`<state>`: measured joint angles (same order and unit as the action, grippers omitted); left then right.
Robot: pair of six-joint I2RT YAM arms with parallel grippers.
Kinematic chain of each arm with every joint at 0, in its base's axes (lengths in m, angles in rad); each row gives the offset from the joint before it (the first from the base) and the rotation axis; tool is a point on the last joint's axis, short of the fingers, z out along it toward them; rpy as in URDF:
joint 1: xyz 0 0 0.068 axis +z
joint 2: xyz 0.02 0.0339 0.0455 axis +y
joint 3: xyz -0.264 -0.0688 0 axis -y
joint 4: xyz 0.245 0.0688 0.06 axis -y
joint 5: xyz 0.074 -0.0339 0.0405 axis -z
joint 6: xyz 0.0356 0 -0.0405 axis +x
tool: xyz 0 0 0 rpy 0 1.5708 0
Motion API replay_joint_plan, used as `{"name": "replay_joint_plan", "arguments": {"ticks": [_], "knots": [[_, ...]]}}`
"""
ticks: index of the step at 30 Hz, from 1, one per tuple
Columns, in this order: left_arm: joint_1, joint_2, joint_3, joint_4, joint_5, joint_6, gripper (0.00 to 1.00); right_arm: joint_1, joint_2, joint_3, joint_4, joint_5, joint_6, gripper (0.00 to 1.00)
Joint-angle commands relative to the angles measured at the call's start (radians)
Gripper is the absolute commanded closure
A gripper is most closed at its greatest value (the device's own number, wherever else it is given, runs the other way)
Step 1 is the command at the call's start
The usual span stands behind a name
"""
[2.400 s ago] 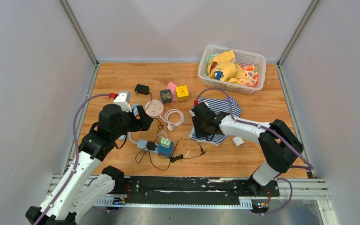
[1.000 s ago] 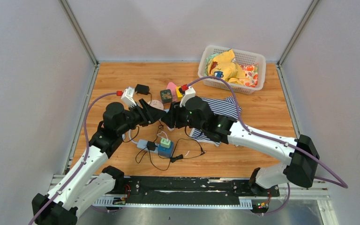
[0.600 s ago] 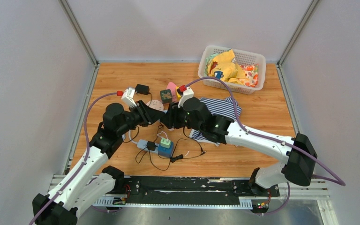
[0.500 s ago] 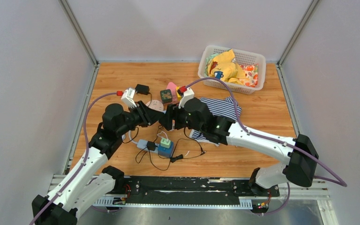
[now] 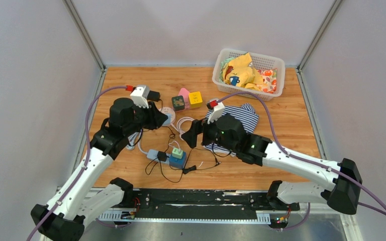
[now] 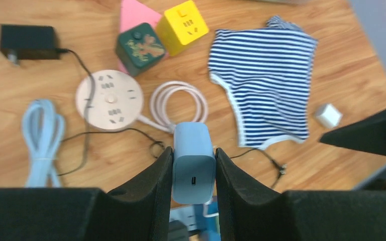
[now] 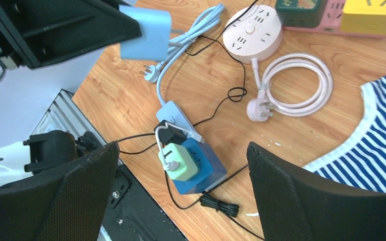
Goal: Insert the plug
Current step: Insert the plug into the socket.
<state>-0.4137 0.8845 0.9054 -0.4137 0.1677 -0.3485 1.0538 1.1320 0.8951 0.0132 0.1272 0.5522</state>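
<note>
Left gripper: clamped on pale blue charger
Right gripper: spread wide, power strip just below it

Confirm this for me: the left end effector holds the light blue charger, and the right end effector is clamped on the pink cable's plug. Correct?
Not quite. The left end effector does hold the light blue charger, but the right end effector is open and empty. The right wrist view shows its fingers wide apart, with the pink cable's plug lying loose on the table.
</note>
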Motion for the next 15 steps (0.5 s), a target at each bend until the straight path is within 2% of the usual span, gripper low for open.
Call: {"name": "replay_joint_plan", "arguments": {"ticks": [1, 6, 10, 15], "knots": [[0.003, 0.092, 0.121, -0.153, -0.076, 0.301, 1.00, 0.012, -0.071, -0.045, -0.070, 0.046, -0.062, 0.04], [0.003, 0.250, 0.251, -0.264, -0.070, 0.435, 1.00, 0.012, -0.113, -0.061, -0.127, 0.058, -0.102, 0.04], [0.003, 0.342, 0.297, -0.311, -0.033, 0.556, 1.00, 0.012, -0.128, -0.062, -0.165, 0.048, -0.104, 0.04], [0.003, 0.367, 0.257, -0.313, 0.112, 0.913, 1.00, 0.012, -0.158, -0.073, -0.208, 0.052, -0.097, 0.04]]}}
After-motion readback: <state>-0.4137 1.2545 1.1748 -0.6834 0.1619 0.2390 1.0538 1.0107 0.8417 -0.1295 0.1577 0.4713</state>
